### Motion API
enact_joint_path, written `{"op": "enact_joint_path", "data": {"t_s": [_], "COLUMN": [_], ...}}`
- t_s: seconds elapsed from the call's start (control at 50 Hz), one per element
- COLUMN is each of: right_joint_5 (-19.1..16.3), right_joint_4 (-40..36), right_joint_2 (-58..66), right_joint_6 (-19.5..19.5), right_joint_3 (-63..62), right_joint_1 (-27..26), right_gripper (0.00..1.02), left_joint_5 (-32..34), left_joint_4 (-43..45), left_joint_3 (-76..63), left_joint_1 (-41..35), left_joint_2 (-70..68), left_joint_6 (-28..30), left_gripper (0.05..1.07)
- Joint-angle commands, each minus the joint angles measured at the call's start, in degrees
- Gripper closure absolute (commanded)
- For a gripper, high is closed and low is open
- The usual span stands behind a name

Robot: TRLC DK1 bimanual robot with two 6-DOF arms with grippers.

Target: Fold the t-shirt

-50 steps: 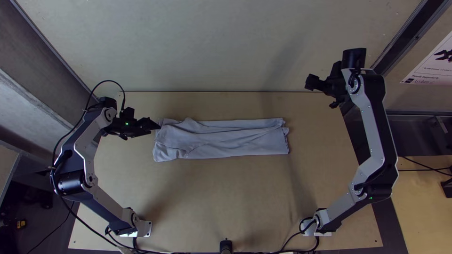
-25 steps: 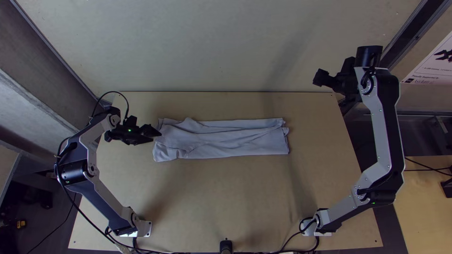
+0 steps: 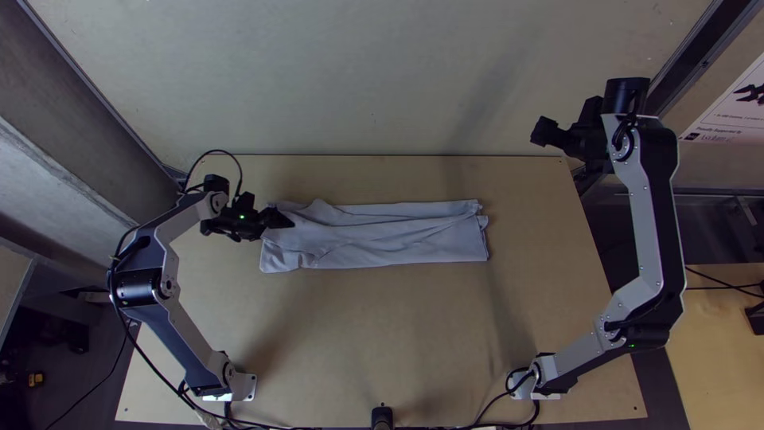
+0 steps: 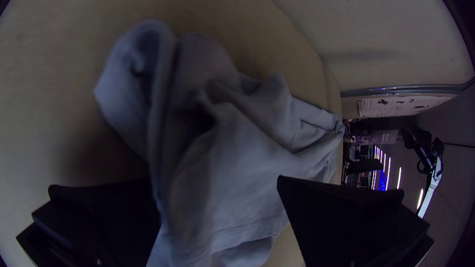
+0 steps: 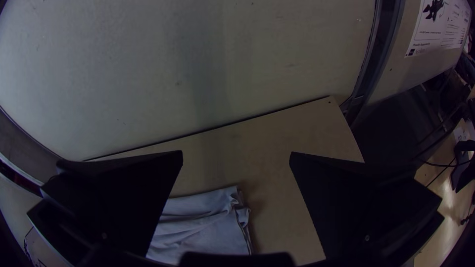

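Left pincer (image 3: 286,222), open, its two fingers (image 4: 346,217) set apart with cloth between them, at the left end of the t-shirt (image 3: 382,239); no grip is evident. From here the garment extends rightward, its long axis roughly parallel to the far edge of the bench (image 3: 382,342). It lies mid-bench as a long, creased strip, rumpled at the left end and showing layered edges at the right. The right pincer (image 3: 541,134), also open, stands well apart, near the far right corner; the left arm (image 3: 171,318) is thus the nearer. A fold from the left end would probably travel along the strip. Room is narrower towards the far edge, wider on the near side.
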Motion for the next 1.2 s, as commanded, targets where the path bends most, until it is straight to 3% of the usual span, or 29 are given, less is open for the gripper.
{"op": "enact_joint_path", "data": {"t_s": [0.0,0.28,0.34,0.44,0.46,0.76,1.18], "right_joint_5": [-0.35,-0.35,-0.35,-0.35,-0.35,0.09,5.28], "right_joint_4": [-0.36,-0.28,-0.28,-0.28,-0.19,5.35,11.94], "right_joint_2": [-2.75,-3.28,-3.72,-4.68,-4.95,-9.78,-12.68], "right_joint_6": [-0.04,0.23,0.49,0.67,0.75,1.81,1.54], "right_joint_3": [-1.14,-2.46,-3.25,-5.18,-5.80,-15.99,-26.98], "right_joint_1": [-0.28,0.34,0.43,1.39,1.66,3.41,5.61], "right_gripper": [0.03,0.03,0.03,0.03,0.03,0.03,0.03], "left_joint_5": [-2.18,-8.68,-10.53,-12.20,-12.11,-18.88,-30.57], "left_joint_4": [0.75,2.86,2.86,4.00,4.26,2.42,-5.41], "left_joint_3": [-4.05,-6.07,-6.16,-6.16,-6.16,-5.28,3.77], "left_joint_1": [-3.97,-11.18,-11.35,-10.91,-10.65,-8.19,9.30], "left_joint_2": [2.61,0.67,0.41,-0.20,-0.47,-6.27,-8.64], "left_joint_6": [-3.70,-12.22,-13.54,-15.39,-15.56,-12.84,10.37], "left_gripper": [0.09,0.13,0.35,0.98,1.06,1.04,1.04]}}
